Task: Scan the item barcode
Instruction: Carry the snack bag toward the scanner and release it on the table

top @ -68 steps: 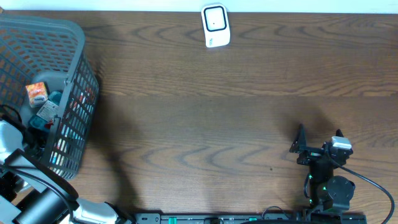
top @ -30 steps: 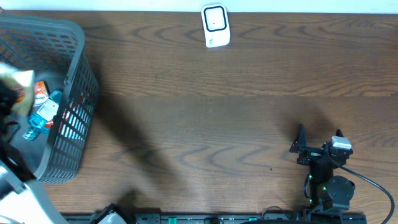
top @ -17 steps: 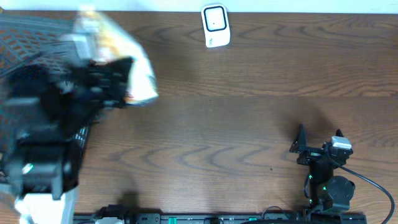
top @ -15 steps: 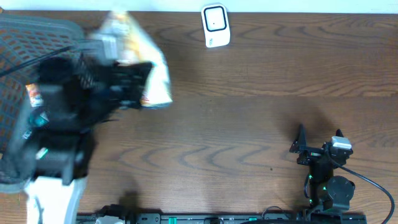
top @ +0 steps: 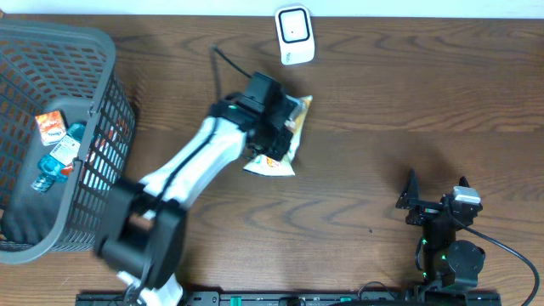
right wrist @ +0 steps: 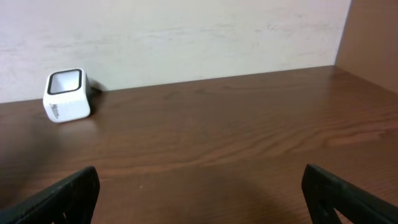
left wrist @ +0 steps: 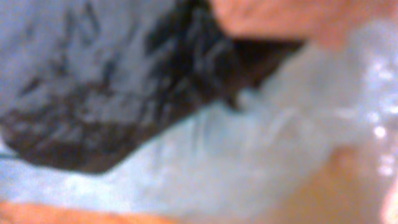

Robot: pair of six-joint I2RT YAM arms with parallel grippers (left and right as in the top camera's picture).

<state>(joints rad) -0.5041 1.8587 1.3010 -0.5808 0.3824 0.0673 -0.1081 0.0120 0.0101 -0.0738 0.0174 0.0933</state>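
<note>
The item, a crinkly white and orange snack bag (top: 297, 119), hangs over the table just below the white barcode scanner (top: 295, 35). My left gripper (top: 270, 127) is shut on the bag from its left side. In the left wrist view the bag (left wrist: 249, 155) fills the frame as a blur, and the fingers cannot be made out. No barcode can be read in any view. My right gripper (top: 435, 194) rests open at the near right with nothing between its fingers. Its wrist view shows the scanner (right wrist: 65, 94) far off to the left.
A dark plastic basket (top: 106, 76) stands at the left edge. In it lie an orange box (top: 49, 126) and a blue bottle (top: 59, 153). A pale wall runs behind the table in the right wrist view.
My left arm lifted the snack bag out of the basket and swung it right across the table to a spot below the scanner. The right arm has not moved.
</note>
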